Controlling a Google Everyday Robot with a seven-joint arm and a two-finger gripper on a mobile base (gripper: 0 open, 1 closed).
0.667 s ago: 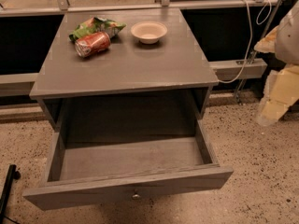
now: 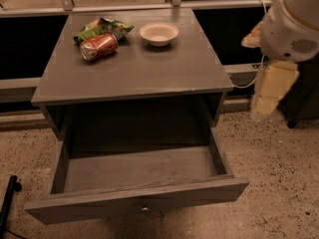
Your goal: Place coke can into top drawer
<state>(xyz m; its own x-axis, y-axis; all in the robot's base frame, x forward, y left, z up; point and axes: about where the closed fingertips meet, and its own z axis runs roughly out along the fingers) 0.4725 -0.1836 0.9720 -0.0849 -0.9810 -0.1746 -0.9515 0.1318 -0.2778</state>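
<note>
Coke can [image 2: 98, 46]: on its side on the cabinet [image 2: 149, 71] top, rear left, against the green chip bag [image 2: 102, 28]. Top drawer [image 2: 139, 199]: pulled out from the cabinet front. Gripper [image 2: 271, 91]: right of the cabinet, apart from it (open).

A grey cabinet [image 2: 149, 71] stands on a pale speckled floor [image 2: 279, 183]. At the back left of its flat top lies a crumpled green chip bag [image 2: 102, 26]. To the right of the bag, apart from it, sits a small cream bowl [image 2: 159, 33] — round, shallow and upright. A metal rail [image 2: 124, 7] runs along behind the cabinet, with dark panels below it. A thin white cable [image 2: 246, 85] loops near the cabinet's right side, just left of the gripper [image 2: 264, 103], which hangs at the right edge of the view. A slim black object [image 2: 9, 195] shows at the lower left corner — what it is cannot be told.
</note>
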